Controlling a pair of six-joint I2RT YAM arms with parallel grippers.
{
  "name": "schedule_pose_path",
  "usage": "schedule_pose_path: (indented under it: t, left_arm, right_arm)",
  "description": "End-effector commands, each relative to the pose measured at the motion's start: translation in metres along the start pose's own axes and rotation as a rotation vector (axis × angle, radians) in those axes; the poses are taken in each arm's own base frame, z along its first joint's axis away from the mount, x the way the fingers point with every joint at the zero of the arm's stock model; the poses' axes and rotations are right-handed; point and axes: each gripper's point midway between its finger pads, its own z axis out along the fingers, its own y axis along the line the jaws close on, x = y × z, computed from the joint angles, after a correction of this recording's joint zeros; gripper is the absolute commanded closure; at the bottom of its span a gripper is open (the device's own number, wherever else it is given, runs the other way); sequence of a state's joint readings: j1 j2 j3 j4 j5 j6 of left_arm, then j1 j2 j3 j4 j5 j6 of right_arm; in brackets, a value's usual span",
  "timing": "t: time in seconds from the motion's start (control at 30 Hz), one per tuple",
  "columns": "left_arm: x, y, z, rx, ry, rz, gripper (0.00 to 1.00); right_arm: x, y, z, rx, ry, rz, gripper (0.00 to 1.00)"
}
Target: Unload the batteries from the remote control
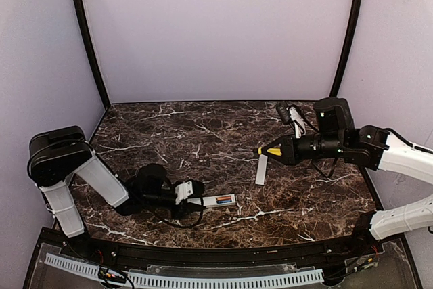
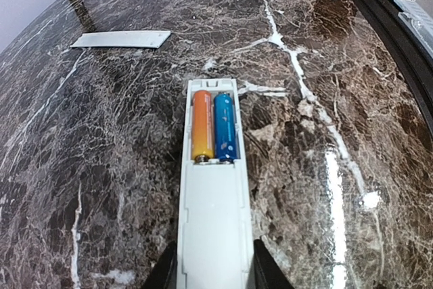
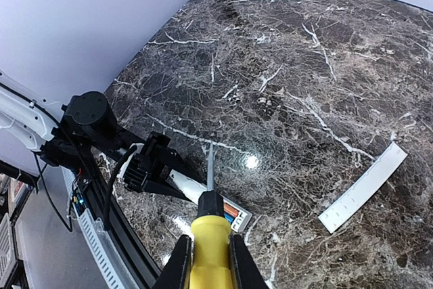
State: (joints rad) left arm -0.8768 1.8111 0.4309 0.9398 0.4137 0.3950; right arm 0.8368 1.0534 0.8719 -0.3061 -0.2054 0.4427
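Note:
The white-grey remote control (image 1: 215,201) is held above the marble, its battery bay open. In the left wrist view the remote (image 2: 213,221) holds the orange battery (image 2: 202,125) and the blue battery (image 2: 225,126) side by side. My left gripper (image 1: 184,193) (image 2: 215,272) is shut on the remote's near end. The detached back cover (image 1: 261,169) lies apart, also in the left wrist view (image 2: 122,39) and the right wrist view (image 3: 363,187). My right gripper (image 1: 287,149) (image 3: 206,262) is shut on the yellow-handled screwdriver (image 3: 211,238), held above the table, tip toward the remote (image 3: 203,197).
Dark marble table (image 1: 203,133) inside purple walls. A black rail with a white slotted strip (image 1: 203,279) runs along the near edge. The left arm's body (image 3: 88,123) lies low by the remote.

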Motion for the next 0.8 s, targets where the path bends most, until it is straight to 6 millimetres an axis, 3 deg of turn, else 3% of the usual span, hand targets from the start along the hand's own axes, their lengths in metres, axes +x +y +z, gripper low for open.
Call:
schedule_pose_path:
  t: [0.0,0.23,0.43,0.47,0.5,0.53,0.57,0.77]
  left_arm:
    - [-0.007,0.004,-0.010,-0.035,0.098,0.066,0.99]
    - [-0.061,0.024,-0.032,-0.161,0.113,0.134,1.00]
    - [-0.090,0.036,-0.053,-0.205,0.190,0.117,1.00]
    - [-0.102,0.040,-0.057,-0.213,0.181,0.116,1.00]
    - [-0.094,0.036,-0.061,-0.195,0.230,0.104,1.00]
    - [-0.102,0.038,-0.065,-0.201,0.227,0.105,1.00]
    - [-0.096,0.039,-0.069,-0.208,0.263,0.101,0.99]
    - [-0.101,0.061,-0.094,-0.361,0.299,0.083,1.00]
  right_arm:
    - [-0.005,0.006,-0.008,-0.012,0.001,-0.002,1.00]
    - [0.000,0.014,-0.017,-0.035,0.059,-0.030,1.00]
    - [-0.005,0.020,-0.025,-0.039,0.073,-0.054,1.00]
    - [-0.006,0.021,-0.025,-0.042,0.074,-0.057,1.00]
    - [-0.007,0.022,-0.025,-0.044,0.077,-0.057,1.00]
    - [-0.007,0.022,-0.024,-0.047,0.082,-0.058,1.00]
    - [-0.006,0.022,-0.023,-0.046,0.087,-0.060,1.00]
    - [-0.006,0.020,-0.023,-0.025,0.116,-0.079,1.00]
